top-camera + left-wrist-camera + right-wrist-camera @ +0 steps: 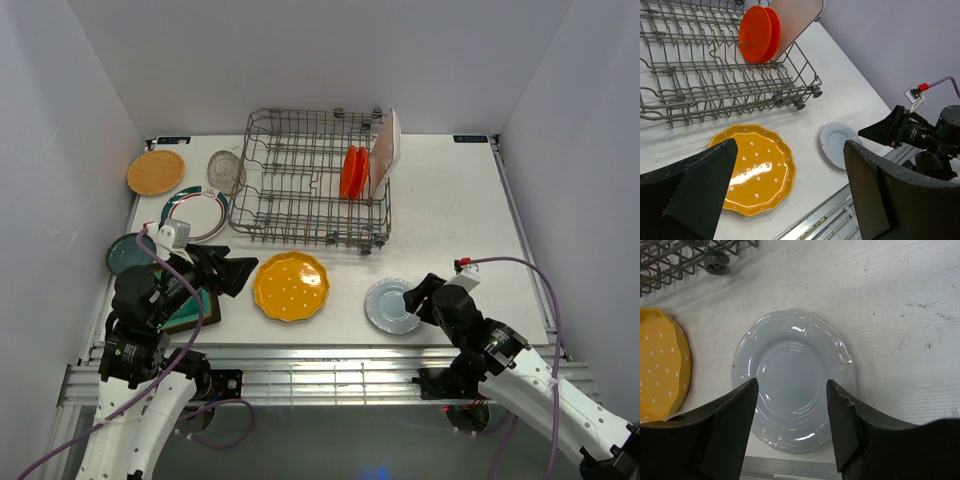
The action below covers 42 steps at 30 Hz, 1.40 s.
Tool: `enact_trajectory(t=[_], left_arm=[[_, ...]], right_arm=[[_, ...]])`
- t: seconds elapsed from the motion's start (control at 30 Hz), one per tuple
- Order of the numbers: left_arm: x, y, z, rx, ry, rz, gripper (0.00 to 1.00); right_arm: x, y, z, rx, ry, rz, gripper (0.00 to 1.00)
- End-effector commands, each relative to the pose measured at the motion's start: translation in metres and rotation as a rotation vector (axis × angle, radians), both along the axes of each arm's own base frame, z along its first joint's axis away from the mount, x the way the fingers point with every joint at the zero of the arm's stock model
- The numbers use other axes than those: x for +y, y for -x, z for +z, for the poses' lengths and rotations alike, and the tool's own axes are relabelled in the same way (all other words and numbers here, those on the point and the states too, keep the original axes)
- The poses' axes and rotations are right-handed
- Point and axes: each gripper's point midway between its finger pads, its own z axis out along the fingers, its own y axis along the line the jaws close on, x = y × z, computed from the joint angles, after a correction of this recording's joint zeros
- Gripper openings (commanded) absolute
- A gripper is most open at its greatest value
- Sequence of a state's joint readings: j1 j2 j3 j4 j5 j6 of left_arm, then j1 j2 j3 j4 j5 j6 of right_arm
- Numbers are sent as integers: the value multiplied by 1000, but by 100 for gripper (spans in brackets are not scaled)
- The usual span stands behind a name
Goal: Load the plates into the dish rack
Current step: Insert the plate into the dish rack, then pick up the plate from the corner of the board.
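The pale grey plate (795, 395) lies flat at the table's near edge, its rim almost on the lip. That closeness shows in the right wrist view. The right gripper (792, 385) hovers over it with its jaws partly spread to either side of the plate's near half, gripping nothing. They do not touch the plate.

Bare table (460, 230) lies open to the right. To the left is the yellow scalloped plate (290, 286), and the left gripper (235, 272) gapes wide and empty beside it.

Farther back, the dish rack (300, 200) holds two orange-red plates (352, 172) upright against the white rectangular plate (383, 152).
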<state>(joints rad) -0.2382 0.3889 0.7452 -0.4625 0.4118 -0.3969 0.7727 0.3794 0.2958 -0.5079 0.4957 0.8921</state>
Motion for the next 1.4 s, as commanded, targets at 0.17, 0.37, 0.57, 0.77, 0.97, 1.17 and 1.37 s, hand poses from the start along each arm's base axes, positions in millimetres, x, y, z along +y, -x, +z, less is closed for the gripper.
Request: enact_trajectory(t=[0.17, 0.37, 0.57, 0.77, 0.97, 1.17, 1.37], left_arm=[[-1, 1, 2, -18, -2, -8, 98], [-1, 1, 3, -22, 0, -7, 98], [-1, 2, 4, -27, 0, -8, 98], [-1, 2, 4, -25, 1, -7, 98], [-1, 2, 4, -26, 1, -8, 98], [0, 4, 6, -34, 3, -7, 98], [0, 4, 6, -34, 3, -7, 98]], right_arm=[[-12, 13, -40, 146, 31, -93, 59], [-16, 17, -49, 182, 30, -127, 55], [-14, 15, -42, 147, -3, -117, 54], [-16, 16, -35, 158, -5, -139, 61], [-32, 21, -26, 224, 91, -199, 63], [-33, 23, -24, 236, 100, -203, 65], [-26, 20, -24, 184, 34, -178, 69]])
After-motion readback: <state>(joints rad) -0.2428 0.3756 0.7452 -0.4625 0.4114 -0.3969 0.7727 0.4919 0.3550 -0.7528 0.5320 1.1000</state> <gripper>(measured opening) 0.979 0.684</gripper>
